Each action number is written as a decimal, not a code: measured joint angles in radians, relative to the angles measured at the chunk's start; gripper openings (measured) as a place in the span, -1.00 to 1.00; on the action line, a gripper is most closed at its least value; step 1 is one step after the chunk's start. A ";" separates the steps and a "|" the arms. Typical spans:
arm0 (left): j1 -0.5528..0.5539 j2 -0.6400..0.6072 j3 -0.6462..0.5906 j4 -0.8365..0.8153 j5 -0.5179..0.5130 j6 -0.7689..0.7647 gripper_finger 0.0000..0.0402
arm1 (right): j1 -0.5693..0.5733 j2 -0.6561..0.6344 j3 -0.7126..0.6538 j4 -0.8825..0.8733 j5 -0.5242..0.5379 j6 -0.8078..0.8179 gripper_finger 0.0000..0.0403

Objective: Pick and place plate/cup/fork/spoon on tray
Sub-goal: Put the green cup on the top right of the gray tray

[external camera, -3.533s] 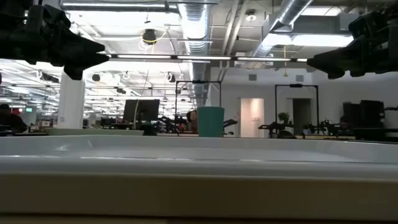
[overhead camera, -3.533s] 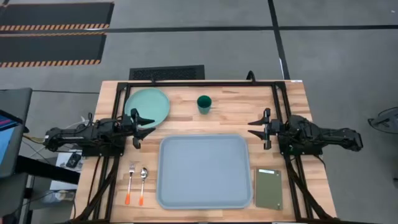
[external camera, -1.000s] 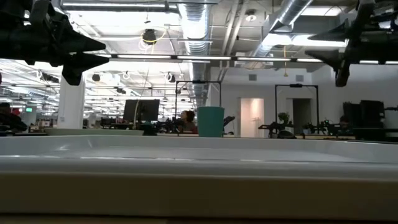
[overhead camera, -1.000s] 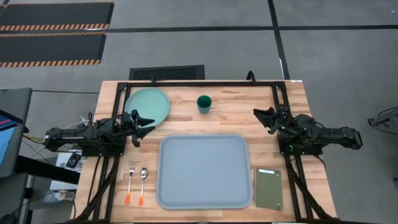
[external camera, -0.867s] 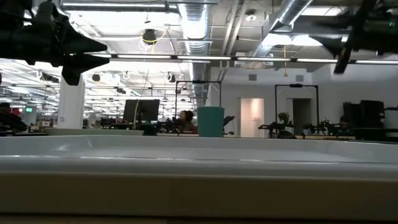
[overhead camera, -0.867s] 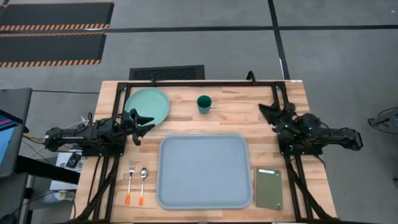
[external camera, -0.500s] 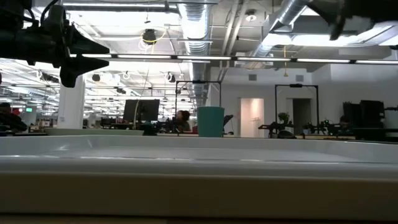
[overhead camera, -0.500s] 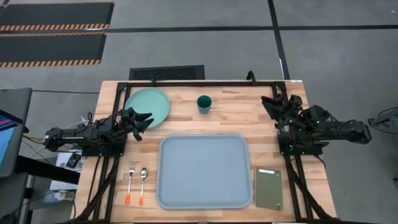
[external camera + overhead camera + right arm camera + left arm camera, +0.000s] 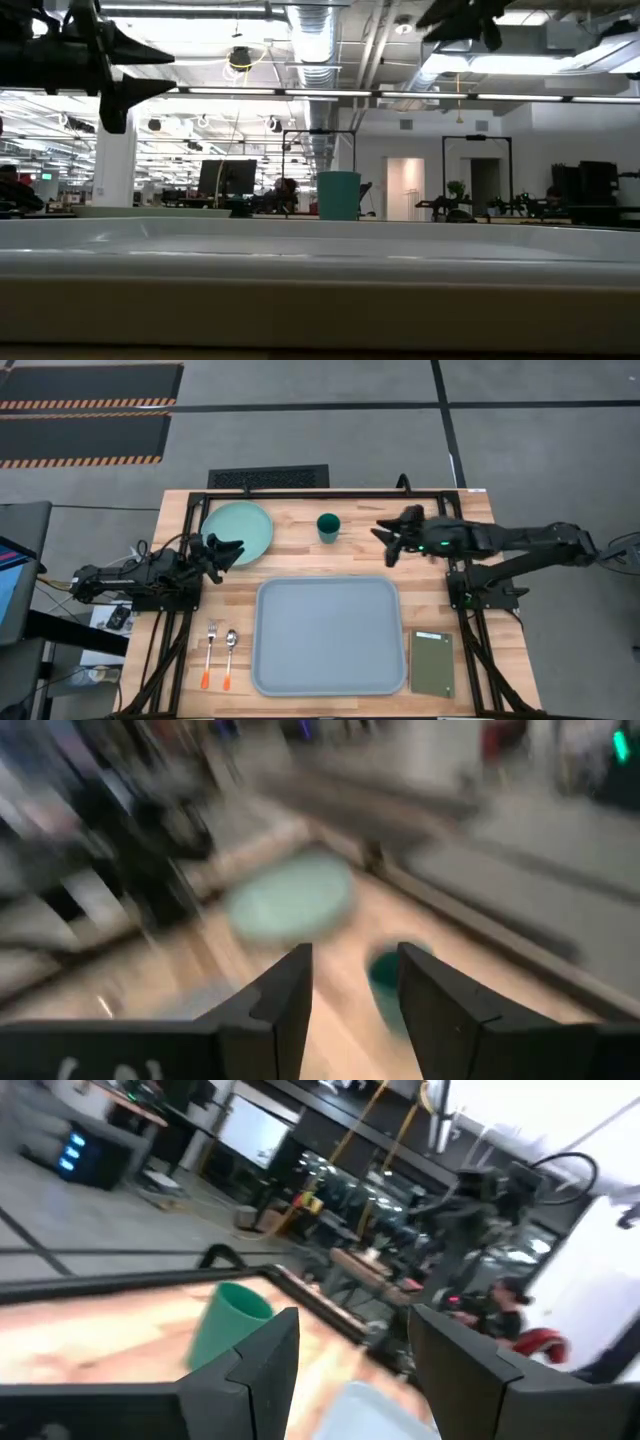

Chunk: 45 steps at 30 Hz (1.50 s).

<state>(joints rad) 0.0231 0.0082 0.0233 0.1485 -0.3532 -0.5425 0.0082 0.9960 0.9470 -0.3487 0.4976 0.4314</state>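
Just at 3 o'clock of the cup [image 9: 328,526], right tool [image 9: 389,540] hangs spread, empty: approach step. Next: close in, pinch cup, carry to tray [image 9: 328,636]. Left tool [image 9: 226,550] spread at plate [image 9: 238,530] edge.

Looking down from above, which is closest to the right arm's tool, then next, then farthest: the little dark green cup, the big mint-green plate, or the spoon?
From the right tool, in the high view:
1. The small dark green round cup, just left of it, on the table's far side.
2. The round mint-green plate, farther left, by the left arm.
3. The silver spoon with an orange handle tip, at the near left, beside the tray.
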 joint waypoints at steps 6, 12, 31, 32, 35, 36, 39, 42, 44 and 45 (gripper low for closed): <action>0.000 0.014 0.054 -0.003 0.166 -0.089 -0.12 | -0.052 0.209 0.205 -0.253 -0.003 0.158 -0.21; -0.002 0.150 0.243 -0.227 0.305 -0.222 -0.12 | -0.083 0.348 0.265 -0.204 -0.217 0.143 -0.23; -0.062 0.580 0.616 -0.758 0.148 -0.185 -0.12 | -0.348 0.617 0.303 -0.176 -0.303 0.174 0.12; -0.062 0.580 0.616 -0.757 0.138 -0.185 -0.12 | -0.362 0.629 0.303 -0.170 -0.307 0.174 0.17; -0.062 0.558 0.616 -0.759 0.122 -0.179 -0.12 | -0.387 0.661 0.303 -0.148 -0.313 0.174 0.26; -0.062 0.552 0.617 -0.757 0.116 -0.176 -0.12 | -0.390 0.670 0.303 -0.128 -0.313 0.174 0.27; -0.062 0.530 0.617 -0.774 0.102 -0.176 -0.12 | -0.391 0.690 0.303 -0.095 -0.313 0.172 0.27; -0.062 0.511 0.617 -0.781 0.085 -0.176 -0.12 | -0.391 0.718 0.303 -0.055 -0.318 0.170 0.26; -0.062 0.506 0.617 -0.790 0.074 -0.176 -0.12 | -0.391 0.736 0.303 -0.048 -0.313 0.170 0.26; -0.062 0.502 0.617 -0.790 0.066 -0.176 -0.12 | -0.391 0.747 0.305 -0.040 -0.314 0.170 0.26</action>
<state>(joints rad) -0.0387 0.5100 0.6399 -0.6411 -0.2870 -0.7185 -0.3824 1.7430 1.2520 -0.3891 0.1833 0.6018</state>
